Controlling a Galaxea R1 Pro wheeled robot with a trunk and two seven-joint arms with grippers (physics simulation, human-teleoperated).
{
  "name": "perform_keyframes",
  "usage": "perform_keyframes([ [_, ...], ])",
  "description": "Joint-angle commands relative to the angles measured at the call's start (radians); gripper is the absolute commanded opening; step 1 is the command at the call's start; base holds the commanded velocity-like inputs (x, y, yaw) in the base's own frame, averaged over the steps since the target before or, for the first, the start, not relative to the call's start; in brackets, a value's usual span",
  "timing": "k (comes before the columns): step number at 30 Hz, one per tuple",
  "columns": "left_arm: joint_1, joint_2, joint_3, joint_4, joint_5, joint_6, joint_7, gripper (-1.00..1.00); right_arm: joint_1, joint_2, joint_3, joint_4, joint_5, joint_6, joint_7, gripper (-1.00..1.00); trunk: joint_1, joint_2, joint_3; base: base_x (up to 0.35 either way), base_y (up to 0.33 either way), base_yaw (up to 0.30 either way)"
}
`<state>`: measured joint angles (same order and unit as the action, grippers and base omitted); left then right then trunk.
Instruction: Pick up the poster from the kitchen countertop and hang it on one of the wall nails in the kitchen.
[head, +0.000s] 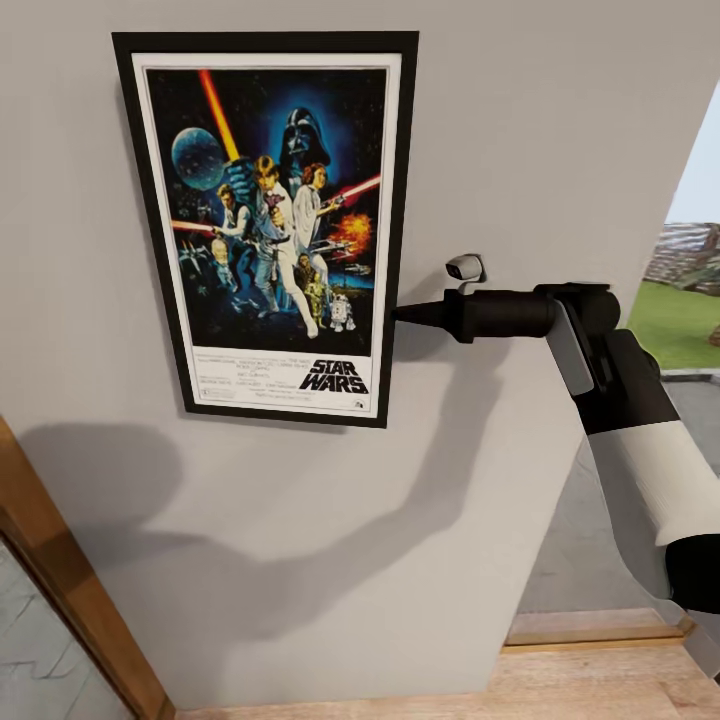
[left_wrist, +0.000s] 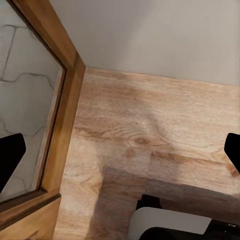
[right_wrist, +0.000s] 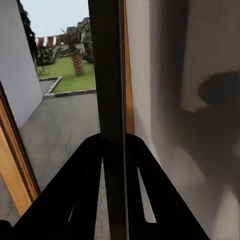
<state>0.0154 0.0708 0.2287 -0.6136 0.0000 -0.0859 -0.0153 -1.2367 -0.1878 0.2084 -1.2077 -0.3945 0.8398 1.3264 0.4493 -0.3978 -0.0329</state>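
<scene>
Right end effector clamps poster edge in front of wall.

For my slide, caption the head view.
Right gripper shut on the poster's edge, holding it clear of the wall.

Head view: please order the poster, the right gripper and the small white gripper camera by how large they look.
1. The poster, clearly largest.
2. The right gripper, pinching the poster's right edge; it may be nearer the camera, so its apparent size is unsure.
3. The small white gripper camera, smallest.
</scene>
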Motion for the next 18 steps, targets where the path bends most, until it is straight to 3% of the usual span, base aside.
perform_keyframes([
  [1,0.0,0.0,0.001,-0.001,0.0,-0.002,-0.002,1.0,-0.001,-0.001,0.002,0.0,-0.007,0.01,0.001,-1.0,0.001,-0.002,-0.002,0.0,0.043,0.0],
  [18,0.0,0.0,0.001,-0.001,0.0,-0.002,-0.002,1.0,-0.001,-0.001,0.002,0.0,-0.007,0.01,0.0,-1.0,0.001,-0.002,-0.002,0.0,0.041,0.0],
])
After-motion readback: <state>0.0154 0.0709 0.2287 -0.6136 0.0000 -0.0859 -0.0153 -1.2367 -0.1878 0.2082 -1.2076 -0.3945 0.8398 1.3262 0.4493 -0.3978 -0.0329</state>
